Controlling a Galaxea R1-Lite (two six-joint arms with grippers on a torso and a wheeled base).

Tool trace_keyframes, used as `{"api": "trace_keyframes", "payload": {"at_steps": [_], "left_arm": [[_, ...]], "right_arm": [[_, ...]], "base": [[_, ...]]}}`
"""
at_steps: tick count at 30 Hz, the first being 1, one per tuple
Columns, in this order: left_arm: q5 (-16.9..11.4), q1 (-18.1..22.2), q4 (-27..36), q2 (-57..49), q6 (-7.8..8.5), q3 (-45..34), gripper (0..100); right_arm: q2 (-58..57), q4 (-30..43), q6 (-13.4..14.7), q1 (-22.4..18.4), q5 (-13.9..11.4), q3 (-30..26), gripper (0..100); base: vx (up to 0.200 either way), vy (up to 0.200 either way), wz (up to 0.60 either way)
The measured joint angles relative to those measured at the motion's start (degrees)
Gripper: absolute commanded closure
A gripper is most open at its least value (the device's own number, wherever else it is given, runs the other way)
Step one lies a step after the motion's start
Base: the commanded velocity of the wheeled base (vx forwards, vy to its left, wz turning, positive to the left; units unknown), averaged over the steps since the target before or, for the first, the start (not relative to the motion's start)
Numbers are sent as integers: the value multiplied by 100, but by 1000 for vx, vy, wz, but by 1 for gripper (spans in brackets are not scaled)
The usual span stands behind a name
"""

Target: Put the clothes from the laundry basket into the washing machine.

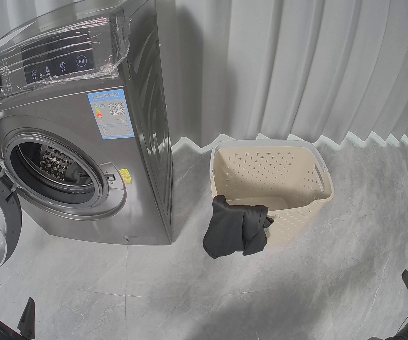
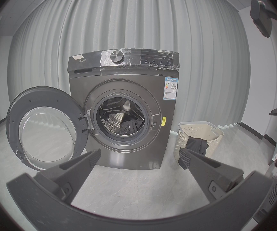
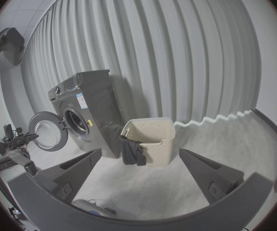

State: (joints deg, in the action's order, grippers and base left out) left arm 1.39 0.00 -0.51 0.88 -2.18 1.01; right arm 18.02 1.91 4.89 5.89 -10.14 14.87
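A garment (image 1: pixel 236 230) is draped over the laundry basket (image 1: pixel 266 143); another is half hidden in the washing machine (image 1: pixel 142 119). Left gripper (image 2: pixel 138 154) and right gripper (image 3: pixel 140 152) are spread wide, empty.

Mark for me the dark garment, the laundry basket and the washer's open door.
dark garment (image 1: pixel 234 230), head view, middle of the cloth hanging over the rim.
laundry basket (image 1: pixel 272 175), head view, inner back wall.
open door (image 2: pixel 45 129), left wrist view, its glass.

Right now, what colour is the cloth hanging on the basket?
The cloth is black; head view shows it best.
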Motion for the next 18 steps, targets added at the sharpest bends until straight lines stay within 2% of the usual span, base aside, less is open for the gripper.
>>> {"api": "trace_keyframes", "payload": {"at_steps": [7, 13, 18], "left_arm": [[-2, 0, 0, 0, 0, 0, 0], [0, 0, 0, 2, 0, 0, 0], [-2, 0, 0, 2, 0, 0, 0]], "right_arm": [[1798, -948, 171, 568, -310, -40, 0], [3193, -1764, 378, 889, -367, -73, 0], [4413, -2887, 635, 1100, -310, -90, 0]], "base": [[0, 0, 0], [0, 0, 0], [0, 0, 0]]}}
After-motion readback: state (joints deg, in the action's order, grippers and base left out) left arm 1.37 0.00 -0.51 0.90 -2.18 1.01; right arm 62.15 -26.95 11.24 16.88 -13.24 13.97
